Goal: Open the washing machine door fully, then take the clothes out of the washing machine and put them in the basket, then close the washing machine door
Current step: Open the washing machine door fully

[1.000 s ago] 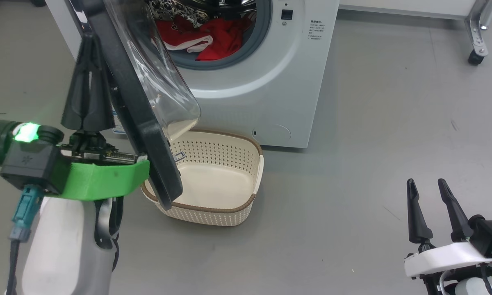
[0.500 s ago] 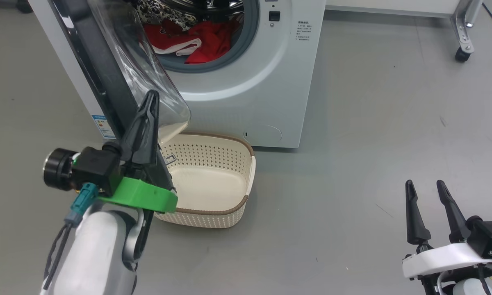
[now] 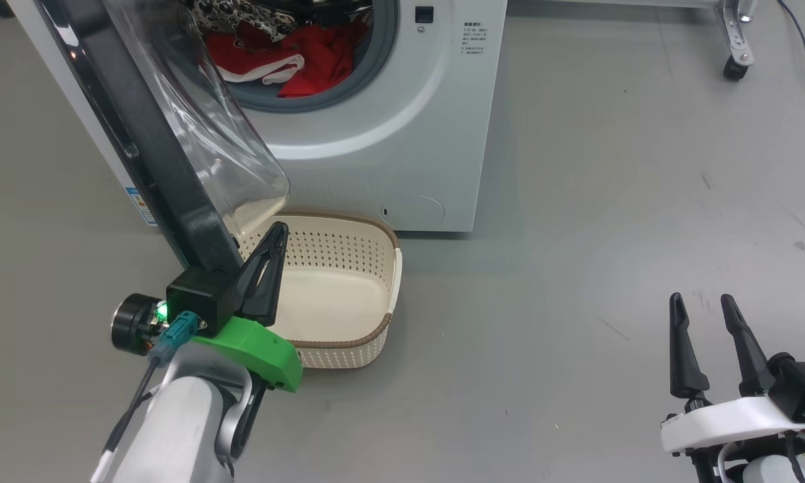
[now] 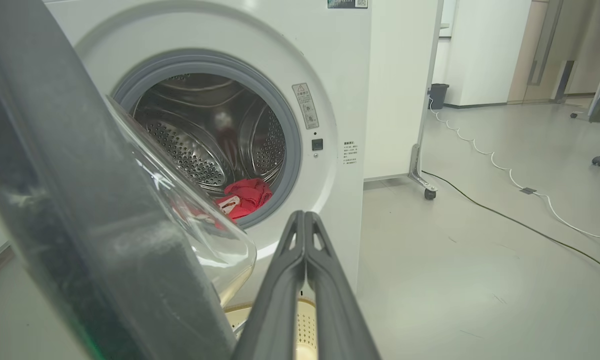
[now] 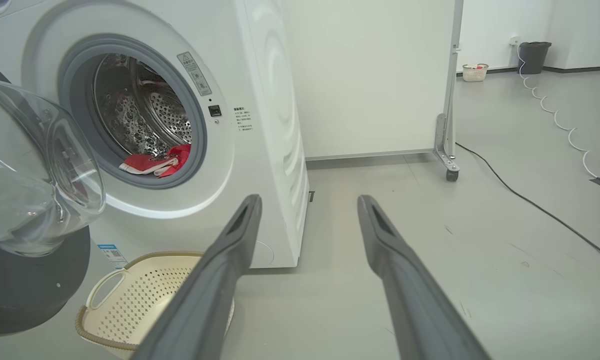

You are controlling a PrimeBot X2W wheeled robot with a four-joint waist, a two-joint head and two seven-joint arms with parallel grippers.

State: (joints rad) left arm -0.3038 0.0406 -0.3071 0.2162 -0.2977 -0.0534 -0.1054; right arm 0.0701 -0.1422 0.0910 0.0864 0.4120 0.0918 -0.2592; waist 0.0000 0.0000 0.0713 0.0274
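The left end effector (image 3: 279, 231), fingers together and empty, has dropped down beside the washing machine door (image 3: 141, 154). With the door wide open, the clothes (image 3: 308, 67) ahead come next. The right end effector (image 3: 701, 300) waits, fingers apart.

The left gripper (image 3: 279, 231) has its jaws pressed together (the two fingers (image 3: 263, 288) meet along their length), angled forward from a green wrist collar (image 3: 255, 345). The right gripper (image 3: 701, 300) rests with jaws spread apart.

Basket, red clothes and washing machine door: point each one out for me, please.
basket (image 3: 335, 302), head view, bare cream floor inside it.
red clothes (image 3: 315, 64), head view, middle of the red fabric.
washing machine door (image 3: 154, 161), head view, its black rim.
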